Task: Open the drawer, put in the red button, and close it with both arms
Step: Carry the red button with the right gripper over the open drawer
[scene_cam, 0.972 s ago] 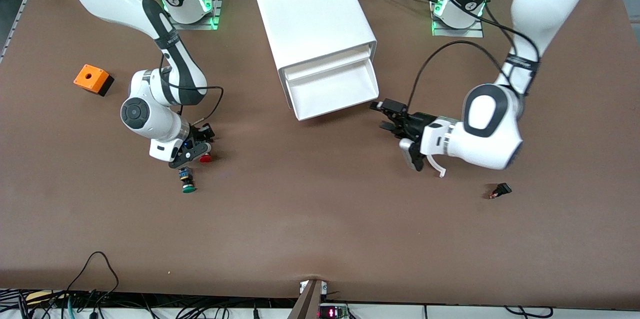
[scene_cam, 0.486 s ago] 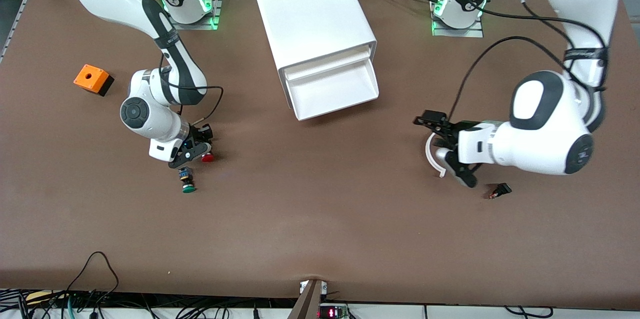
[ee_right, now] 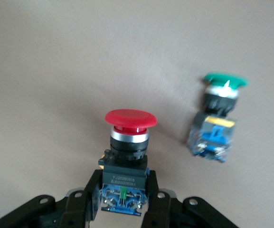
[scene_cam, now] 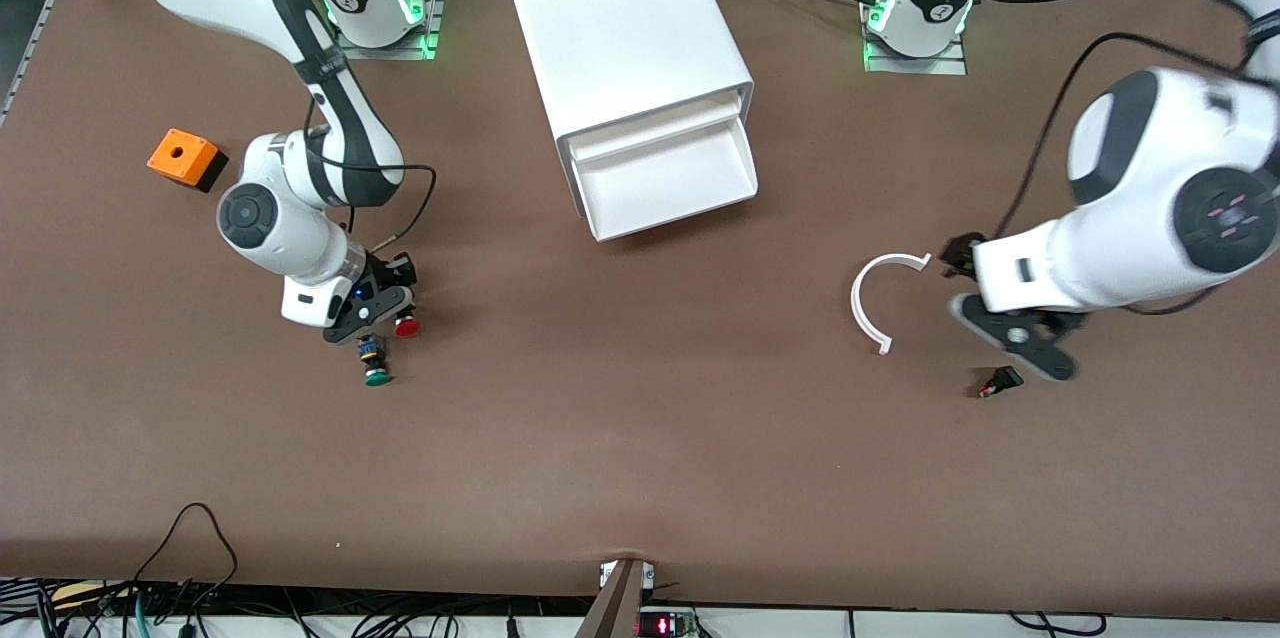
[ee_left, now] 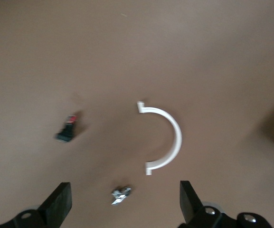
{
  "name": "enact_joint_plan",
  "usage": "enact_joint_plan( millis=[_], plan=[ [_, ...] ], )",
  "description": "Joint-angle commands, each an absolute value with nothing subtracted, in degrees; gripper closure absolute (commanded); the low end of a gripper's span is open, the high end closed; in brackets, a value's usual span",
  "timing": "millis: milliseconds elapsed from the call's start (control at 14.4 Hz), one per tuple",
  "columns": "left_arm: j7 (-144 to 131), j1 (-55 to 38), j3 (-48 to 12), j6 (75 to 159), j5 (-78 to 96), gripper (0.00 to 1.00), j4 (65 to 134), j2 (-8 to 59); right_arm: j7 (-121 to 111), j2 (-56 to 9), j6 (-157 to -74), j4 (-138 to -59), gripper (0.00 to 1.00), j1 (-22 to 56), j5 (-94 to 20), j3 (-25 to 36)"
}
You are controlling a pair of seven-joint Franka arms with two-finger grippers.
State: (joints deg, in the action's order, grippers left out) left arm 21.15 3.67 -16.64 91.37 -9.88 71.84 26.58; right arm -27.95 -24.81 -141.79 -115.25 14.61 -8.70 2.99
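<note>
The red button (ee_right: 129, 119), with a red mushroom cap on a black and blue body, is clamped by its body in my right gripper (ee_right: 122, 199). In the front view this right gripper (scene_cam: 385, 313) is low over the table toward the right arm's end, and the red cap (scene_cam: 406, 326) sticks out of it. The white cabinet (scene_cam: 620, 18) stands mid-table with its drawer (scene_cam: 735, 143) pulled open and nothing in it. My left gripper (scene_cam: 990, 310) hangs open over the table toward the left arm's end. Nothing is between its fingers (ee_left: 58, 209).
A green-capped button (scene_cam: 375, 365) lies close beside the red one, nearer the front camera. A white half ring (scene_cam: 862, 303) lies on the table next to the left gripper, and a small black switch (scene_cam: 1002, 381) is nearby. An orange box (scene_cam: 183, 158) sits toward the right arm's end.
The right gripper has shut on the red button and shifted slightly. The left arm has swung away from the drawer toward its own end of the table, uncovering the white half ring.
</note>
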Motion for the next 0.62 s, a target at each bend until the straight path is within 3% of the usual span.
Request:
enact_joint_plan(
  millis=[0, 278, 555],
  plan=[
    [20.31, 5.18, -16.35, 89.65, -12.48, 0.00, 67.16, 26.54, -29.53, -20.75, -137.92, -113.31, 0.79, 14.85, -8.61, 3.08],
    [13.73, 5.45, -16.08, 86.75, -11.78, 0.00, 62.49, 26.54, -34.08, -20.30, -123.34, -98.47, 0.80, 15.64, -6.43, 2.81],
    [9.41, 9.22, -16.17, 86.75, -9.15, 0.00, 62.58, 26.72, -43.23, -20.39, -119.53, -90.36, 0.82, 20.02, -2.99, 2.64]
  ],
)
